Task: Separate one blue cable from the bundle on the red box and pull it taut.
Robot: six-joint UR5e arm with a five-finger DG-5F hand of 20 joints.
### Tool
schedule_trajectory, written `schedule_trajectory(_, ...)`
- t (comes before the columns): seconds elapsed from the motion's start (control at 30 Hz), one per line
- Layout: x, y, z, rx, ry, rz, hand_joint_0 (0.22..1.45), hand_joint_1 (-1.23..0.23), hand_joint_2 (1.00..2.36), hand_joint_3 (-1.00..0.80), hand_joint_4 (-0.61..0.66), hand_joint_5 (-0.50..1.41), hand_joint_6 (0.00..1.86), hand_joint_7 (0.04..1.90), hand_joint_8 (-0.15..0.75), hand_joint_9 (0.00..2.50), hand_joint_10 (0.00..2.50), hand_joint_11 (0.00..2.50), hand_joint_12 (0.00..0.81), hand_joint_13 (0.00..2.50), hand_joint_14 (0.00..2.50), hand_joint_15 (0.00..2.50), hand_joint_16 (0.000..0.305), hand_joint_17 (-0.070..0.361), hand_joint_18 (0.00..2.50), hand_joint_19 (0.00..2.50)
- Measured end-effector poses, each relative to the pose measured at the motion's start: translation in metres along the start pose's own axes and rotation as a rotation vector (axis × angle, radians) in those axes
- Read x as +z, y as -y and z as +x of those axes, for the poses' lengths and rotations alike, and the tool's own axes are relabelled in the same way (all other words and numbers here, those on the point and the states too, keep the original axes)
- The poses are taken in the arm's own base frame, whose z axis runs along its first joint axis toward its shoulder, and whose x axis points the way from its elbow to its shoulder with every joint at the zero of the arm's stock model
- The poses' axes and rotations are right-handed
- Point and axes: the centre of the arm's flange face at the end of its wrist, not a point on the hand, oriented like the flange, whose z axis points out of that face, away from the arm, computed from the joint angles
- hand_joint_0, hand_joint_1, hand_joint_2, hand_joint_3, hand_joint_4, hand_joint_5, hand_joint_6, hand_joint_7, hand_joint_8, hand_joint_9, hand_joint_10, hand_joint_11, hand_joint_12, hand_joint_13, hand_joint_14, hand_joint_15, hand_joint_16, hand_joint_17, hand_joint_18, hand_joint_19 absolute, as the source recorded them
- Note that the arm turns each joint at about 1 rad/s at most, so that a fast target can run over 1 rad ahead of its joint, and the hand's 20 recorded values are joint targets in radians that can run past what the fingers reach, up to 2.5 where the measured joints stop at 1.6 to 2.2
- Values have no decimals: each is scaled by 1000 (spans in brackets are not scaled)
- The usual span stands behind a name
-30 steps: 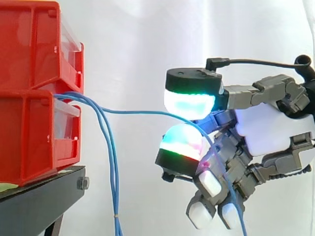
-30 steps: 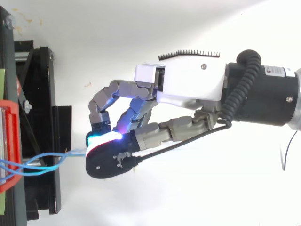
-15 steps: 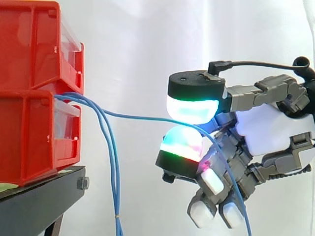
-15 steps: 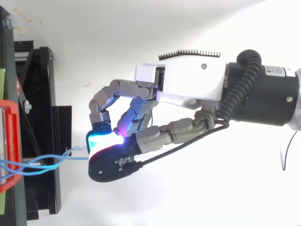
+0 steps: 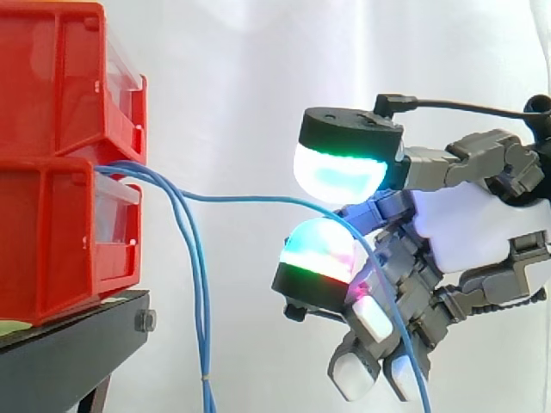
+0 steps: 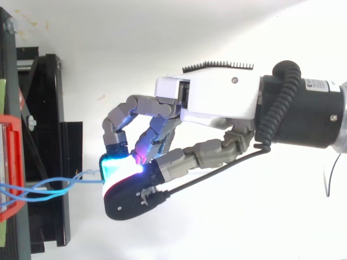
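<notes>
One blue cable (image 5: pixel 241 200) runs nearly level from the red bins (image 5: pixel 60 172), apart from the hanging bundle (image 5: pixel 194 284), to the hand (image 5: pixel 473 228), whose curled fingers hook it between two glowing pads (image 5: pixel 318 249) set slightly apart.

Level, overhead, seemingly close; sharing robot hand (image 5: pixel 469 228).

The bins (image 5: pixel 52 172) are glossy red plastic with clear, faintly clouded plastic fronts (image 5: pixel 116 215). The stand (image 5: pixel 77 344) is matt black metal, its bolt (image 5: pixel 145 321) bare dull metal. The cable (image 5: pixel 241 200) and bundle (image 5: pixel 194 284) have smooth blue plastic sheaths. The curtain (image 5: pixel 232 86) is soft, matt white cloth. The hand (image 5: pixel 469 225) is smooth white plastic at the palm and matt grey along the fingers (image 5: pixel 430 168); its pads (image 5: pixel 338 172) are milky and translucent, capped in matt black.
</notes>
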Motion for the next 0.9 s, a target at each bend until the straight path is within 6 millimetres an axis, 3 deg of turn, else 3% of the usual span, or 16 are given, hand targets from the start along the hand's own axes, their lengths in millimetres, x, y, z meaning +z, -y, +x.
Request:
schedule_trajectory(0.4,0,0,-1,0,-1,0,588,-779,1013,-100,109,-146,881,1186,386,1031,12,617,440,868,11,395,56,125,913,421)
schedule_trajectory(0.9,-5,-10,-5,2,5,-9,615,-813,1013,7,-24,-143,910,1201,381,1028,12,613,431,841,11,383,55,123,901,399)
